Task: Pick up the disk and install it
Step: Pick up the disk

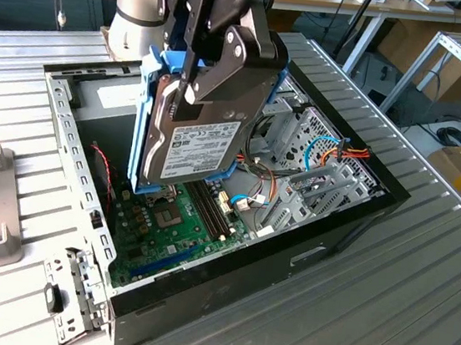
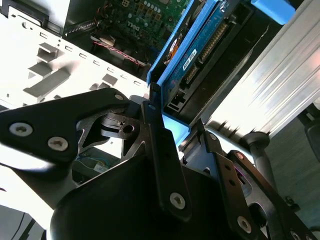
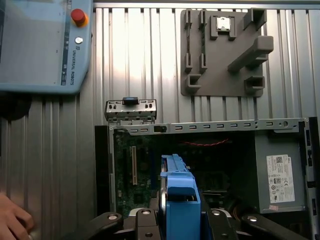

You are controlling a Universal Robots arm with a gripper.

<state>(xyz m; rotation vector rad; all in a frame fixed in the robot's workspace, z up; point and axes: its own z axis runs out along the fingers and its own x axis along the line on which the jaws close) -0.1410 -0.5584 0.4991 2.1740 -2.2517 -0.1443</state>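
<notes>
The disk [image 1: 193,144], a silver hard drive with a white label in a blue plastic frame, hangs tilted on edge above the open computer case [image 1: 305,253]. My gripper [image 1: 211,76] is shut on its upper part, with black fingers pressing both flat sides. Below the disk lies the green motherboard [image 1: 161,227]. In the second wrist view the disk [image 2: 197,52] extends away from the gripper [image 2: 181,131] toward the case interior. In the first wrist view the disk's blue edge [image 3: 181,197] sits between the fingers [image 3: 144,220], over the case opening.
A metal drive cage [image 1: 318,179] with cables fills the case's right end in the exterior view. A grey power-supply box [image 3: 277,175] sits in the case. A grey fixture block [image 3: 225,55], a loose metal bracket [image 3: 130,110], a teach pendant [image 3: 45,45] and a person's hand [image 3: 12,220] lie on the ribbed table.
</notes>
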